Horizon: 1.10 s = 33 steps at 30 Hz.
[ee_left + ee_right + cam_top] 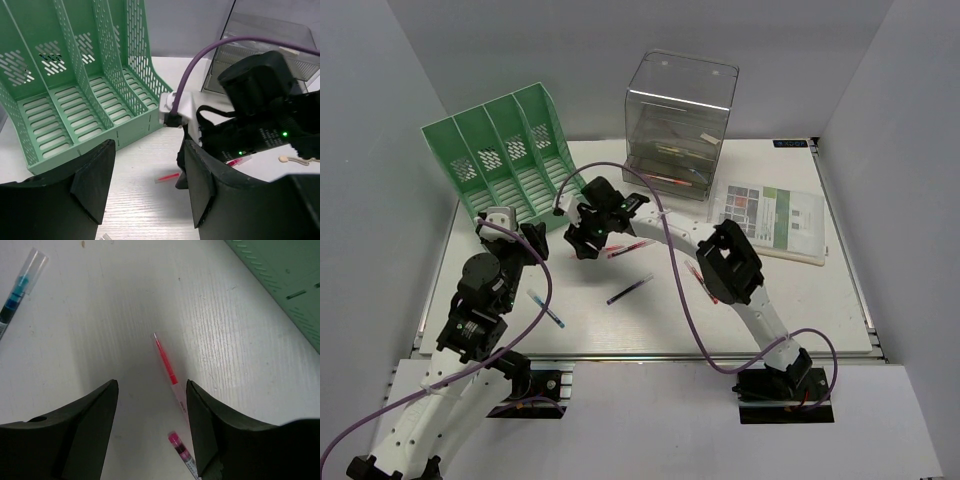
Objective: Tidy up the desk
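The white desk (800, 300) carries several loose pens. My right gripper (584, 242) hangs open just above it at centre-left. In the right wrist view its fingers (152, 390) straddle a red pen (167, 363) and the pink-capped end of another pen (181, 452), gripping neither. My left gripper (528, 242) is open beside the front of the green file rack (505, 160). The end of a red pen and a fingertip of my right gripper show between its fingers (147, 165), with the desk far below.
A clear plastic drawer box (680, 125) stands at the back centre and a printed booklet (775, 220) lies to the right. A blue pen (546, 309) and a dark pen (630, 290) lie near the front. The right arm's wrist (260, 115) fills the left wrist view's right side.
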Each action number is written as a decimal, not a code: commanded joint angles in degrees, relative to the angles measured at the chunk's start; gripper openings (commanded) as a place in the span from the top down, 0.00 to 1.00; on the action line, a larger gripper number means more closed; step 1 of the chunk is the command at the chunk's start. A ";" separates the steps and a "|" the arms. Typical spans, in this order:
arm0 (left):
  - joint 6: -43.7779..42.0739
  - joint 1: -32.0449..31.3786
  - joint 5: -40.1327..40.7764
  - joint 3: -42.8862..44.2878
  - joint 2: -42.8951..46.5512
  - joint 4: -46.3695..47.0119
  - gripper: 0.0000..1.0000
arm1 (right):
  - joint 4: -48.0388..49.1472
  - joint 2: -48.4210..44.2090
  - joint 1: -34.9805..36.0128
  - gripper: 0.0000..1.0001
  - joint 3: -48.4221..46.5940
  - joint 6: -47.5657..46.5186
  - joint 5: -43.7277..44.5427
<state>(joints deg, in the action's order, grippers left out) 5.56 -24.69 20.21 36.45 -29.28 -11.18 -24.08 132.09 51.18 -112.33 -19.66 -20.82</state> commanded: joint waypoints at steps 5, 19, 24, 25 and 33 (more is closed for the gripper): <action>-1.17 0.08 -2.01 -0.06 0.27 0.11 0.32 | -3.17 2.73 0.24 0.37 -3.86 -2.21 2.62; -1.52 0.08 -2.63 -0.32 0.36 0.46 0.32 | -5.72 5.10 0.06 0.39 -2.19 -11.01 8.86; -1.61 0.08 -2.63 -0.32 0.54 0.46 0.32 | -6.16 5.19 -0.37 0.48 -1.31 -12.50 9.39; -1.61 0.08 -2.54 -0.41 0.71 0.37 0.32 | -6.59 5.28 -0.46 0.50 -1.31 -13.03 9.22; -1.61 0.08 -2.28 -0.41 1.24 0.55 0.32 | -11.60 8.09 -1.69 0.65 -3.15 -15.23 4.48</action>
<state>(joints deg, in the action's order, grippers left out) 4.45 -24.69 18.39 36.21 -28.56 -11.16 -31.07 137.32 50.35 -114.39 -33.04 -14.94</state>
